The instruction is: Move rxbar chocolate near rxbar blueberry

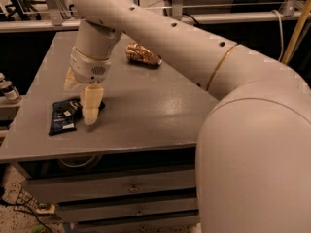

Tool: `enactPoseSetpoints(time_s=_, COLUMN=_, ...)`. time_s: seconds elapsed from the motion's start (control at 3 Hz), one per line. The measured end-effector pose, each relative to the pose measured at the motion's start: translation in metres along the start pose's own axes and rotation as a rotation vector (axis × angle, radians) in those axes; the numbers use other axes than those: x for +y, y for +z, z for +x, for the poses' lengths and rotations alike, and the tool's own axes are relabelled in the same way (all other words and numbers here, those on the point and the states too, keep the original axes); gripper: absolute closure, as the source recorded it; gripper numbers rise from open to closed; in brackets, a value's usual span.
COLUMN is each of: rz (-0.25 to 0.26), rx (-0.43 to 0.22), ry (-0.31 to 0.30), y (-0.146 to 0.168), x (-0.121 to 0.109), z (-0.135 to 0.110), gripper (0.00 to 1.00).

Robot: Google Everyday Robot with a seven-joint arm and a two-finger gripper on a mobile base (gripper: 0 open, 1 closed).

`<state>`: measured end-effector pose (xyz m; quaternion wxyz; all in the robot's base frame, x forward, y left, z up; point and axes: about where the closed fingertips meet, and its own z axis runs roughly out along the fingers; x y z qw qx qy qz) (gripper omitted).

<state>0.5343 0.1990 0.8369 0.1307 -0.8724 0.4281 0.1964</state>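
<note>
The rxbar blueberry (pixel 63 116), a long navy-blue wrapper with white text, lies on the grey table (pixel 155 115) near its front left corner. My gripper (pixel 82 103) hangs from the big white arm and points down, right beside the blue bar's right edge. The rxbar chocolate (pixel 101 105) shows as a dark sliver just right of the gripper and also left of it, across the blue bar. The gripper hides the rest of it, so I cannot tell whether it is held or lying on the table.
A gold-brown patterned can (pixel 143 56) lies on its side at the back of the table. The table's front edge runs just below the blue bar, with drawers (pixel 131 188) under it. Small items (pixel 7 90) stand on a ledge off the left side.
</note>
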Motion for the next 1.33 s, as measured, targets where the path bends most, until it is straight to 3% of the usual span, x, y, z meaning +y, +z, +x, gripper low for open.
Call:
enactPoseSetpoints(time_s=0.33, rz=0.0, rx=0.0, ry=0.0, y=0.0, x=0.0, z=0.0, gripper=0.0)
enactPoseSetpoints(time_s=0.67, rz=0.044, rx=0.071, ry=0.065, y=-0.045, x=0.024, z=0.015, gripper=0.0)
enactPoseSetpoints(time_s=1.0, rz=0.156, rx=0.14, ry=0.179, y=-0.12, x=0.07, z=0.044, gripper=0.0)
enactPoseSetpoints(time_s=1.33, rz=0.157, rx=0.14, ry=0.179, y=-0.12, x=0.07, z=0.044, gripper=0.0)
